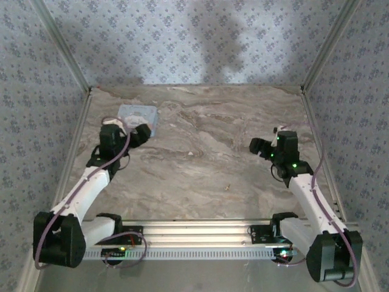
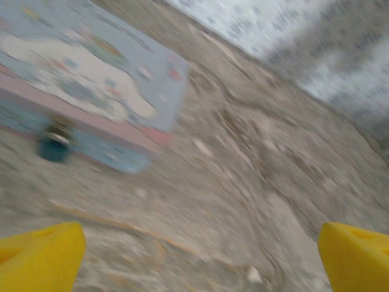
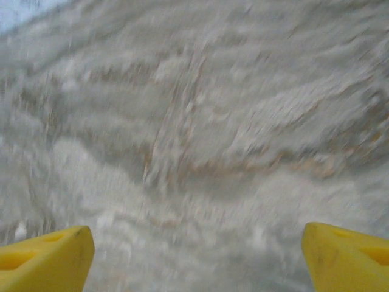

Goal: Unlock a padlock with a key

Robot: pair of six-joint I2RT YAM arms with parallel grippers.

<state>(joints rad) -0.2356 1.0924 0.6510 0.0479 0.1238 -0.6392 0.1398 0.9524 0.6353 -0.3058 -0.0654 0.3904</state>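
We see both tools gaping wide, nothing held.
Our left tool [image 1: 141,134] hovers beside the pale blue box [image 1: 138,114] at the far left of the tabletop [image 1: 200,164]; through the blur, that dark blob on its front may be the padlock [image 2: 55,141]. Our right tool [image 1: 258,146] hangs over the right side.

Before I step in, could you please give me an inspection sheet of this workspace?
Surface: marble-look tabletop, no spills seen.
Job's things: blue box with cartoon lid, far left; small dark padlock on its front, blurred.
Clutter: one tiny speck mid-table, possibly the key, too small to tell.
Claws: left claw open, empty, near the box; right claw open, empty, over the table.
Cables: purple cable along the left arm, another along the right.
Surroundings: wallpapered walls, metal frame posts.
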